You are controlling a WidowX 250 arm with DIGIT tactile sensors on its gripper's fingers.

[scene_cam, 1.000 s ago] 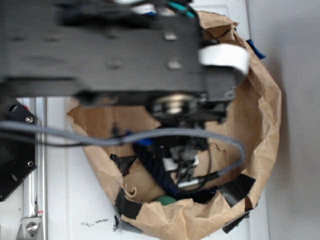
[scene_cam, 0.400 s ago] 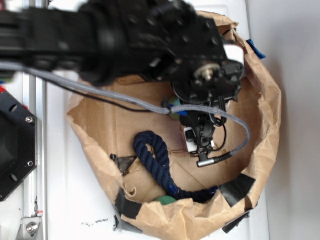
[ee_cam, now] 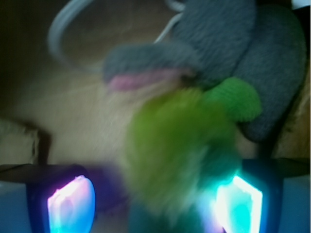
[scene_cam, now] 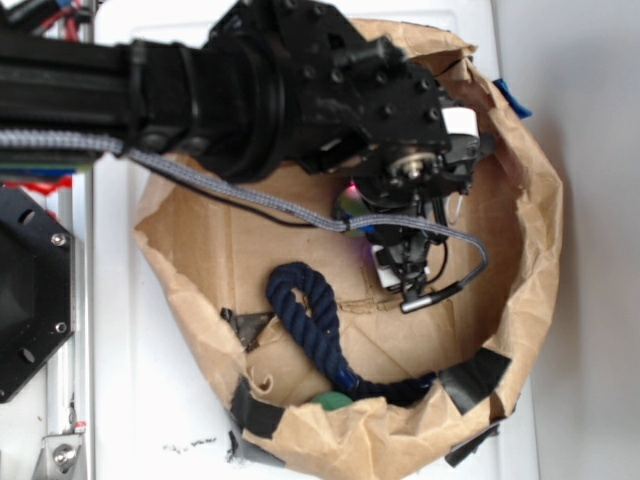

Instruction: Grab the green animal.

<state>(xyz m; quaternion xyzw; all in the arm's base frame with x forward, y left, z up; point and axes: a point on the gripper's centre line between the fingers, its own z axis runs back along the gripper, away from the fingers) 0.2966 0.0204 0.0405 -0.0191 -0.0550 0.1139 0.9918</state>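
seen from outside: black arm [scene_cam: 250, 90] reaching in from the left over a crumpled brown paper bag [scene_cam: 520, 230] on a white table [scene_cam: 130, 400]. wrist and gripper [scene_cam: 410, 275] hanging above the bag's middle-right floor, a grey cable [scene_cam: 240, 200] looping round them. just under the wrist, a small patch of green [scene_cam: 352, 205] with a pink glint beside it – too hidden to name from this view. a navy rope [scene_cam: 310, 320] coiled on the bag floor, left of and below the gripper, trailing off toward the black tape [scene_cam: 475, 375] at the lower right. a dark-green ball [scene_cam: 328, 401] peeking out at the bag's near edge, well apart from the gripper. a blue scrap [scene_cam: 510, 98] outside the bag's upper right rim.

from the wrist: green animal [ee_cam: 182, 155] blurred, filling the middle, lying between the two glowing fingers [ee_cam: 70, 204] and nearer the right one. gripper [ee_cam: 155, 206] spread wide – not closed on anything, contact with the right finger impossible to judge through the blur. darker green limb sticking out to the upper right. behind and touching it, a grey plush [ee_cam: 243, 53] with a pink strip underneath and a white loop [ee_cam: 63, 29] curving off to the upper left. brown paper floor under all of it.
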